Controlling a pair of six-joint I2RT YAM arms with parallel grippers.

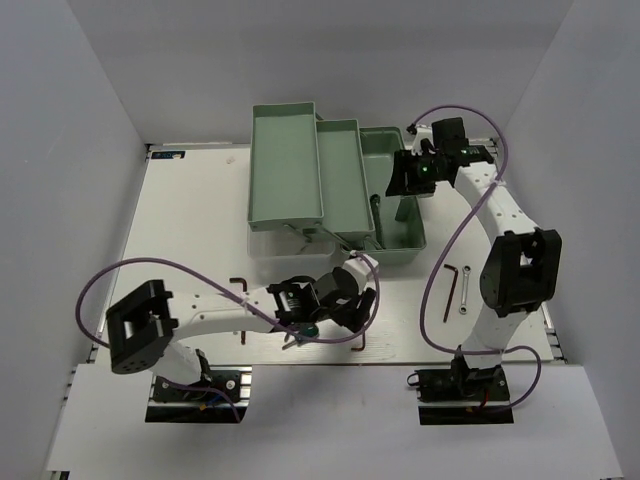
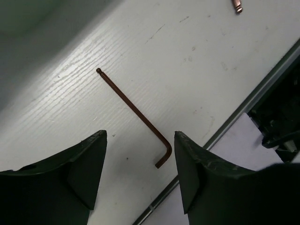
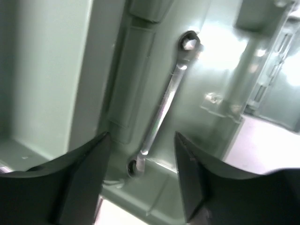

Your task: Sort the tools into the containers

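- your left gripper hovered low over the table, fingers spread apart and empty. its wrist view showed the brown hex key lying flat on the table, its bent end between the fingertips.
- your right gripper stood open over the toolbox, holding nothing. its wrist view showed a silver wrench lying in the green compartment just beyond the fingertips.
- only the top view showed a second wrench and a second hex key side by side on the table beside the right arm.
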